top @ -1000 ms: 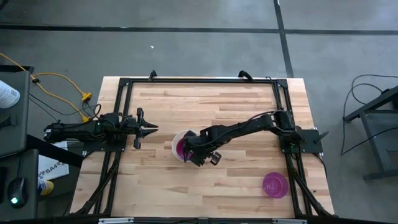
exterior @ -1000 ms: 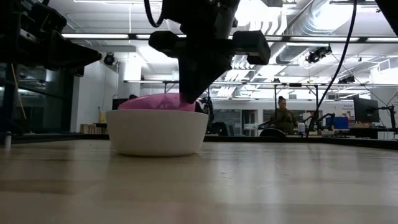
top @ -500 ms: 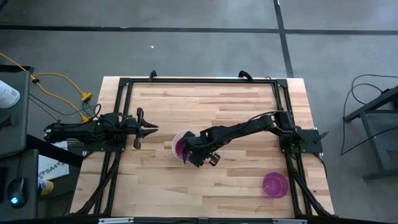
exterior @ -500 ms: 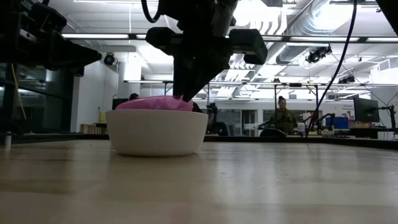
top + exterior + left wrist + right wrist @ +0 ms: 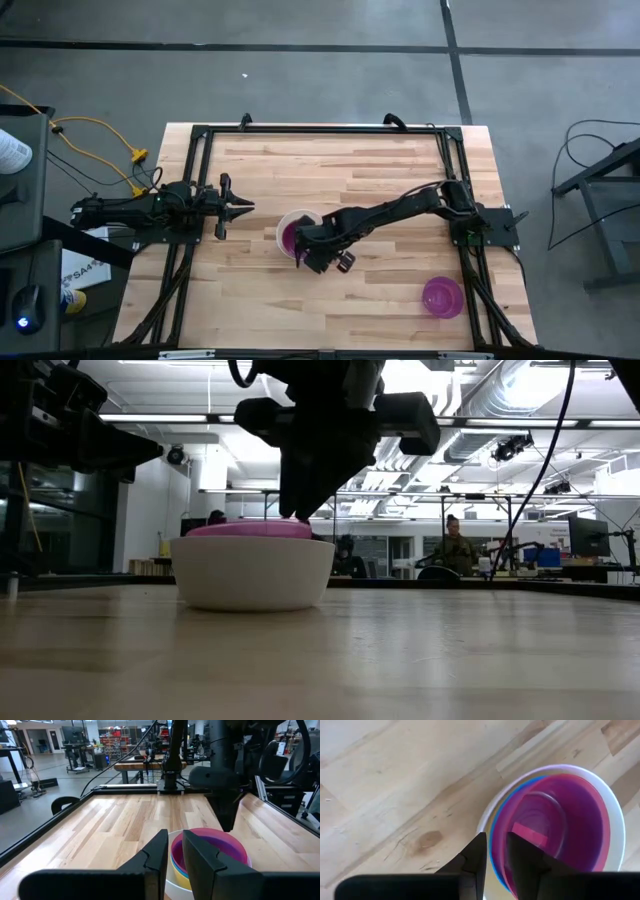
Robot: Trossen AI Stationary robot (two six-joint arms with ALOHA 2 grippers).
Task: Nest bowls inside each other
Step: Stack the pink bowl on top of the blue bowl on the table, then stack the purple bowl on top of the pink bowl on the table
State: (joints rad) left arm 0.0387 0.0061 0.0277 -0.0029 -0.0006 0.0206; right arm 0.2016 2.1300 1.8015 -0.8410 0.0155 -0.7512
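Note:
A white bowl stands mid-table with yellow, blue and pink bowls nested inside it; the pink one lies level on top. A purple bowl sits alone near the table's near right corner. My right gripper points steeply down over the near side of the stack. It is open, with one finger over the pink bowl's inside and the other outside the rims. My left gripper waits level at the table's left, slightly open, with nothing between its fingers. My right gripper's fingertips stand right at the pink bowl's rim, coming from above, one on each side of the nested rims. I cannot tell whether they touch the rim. The pink bowl rests level in the stack.
A black frame runs along the table's edges. Bare wood lies between the stack and the purple bowl. People and workbenches show in the room beyond the far edge.
The pink bowl was tilted, with its side under my right gripper raised. That side has sunk, and the bowl now lies level in the stack.

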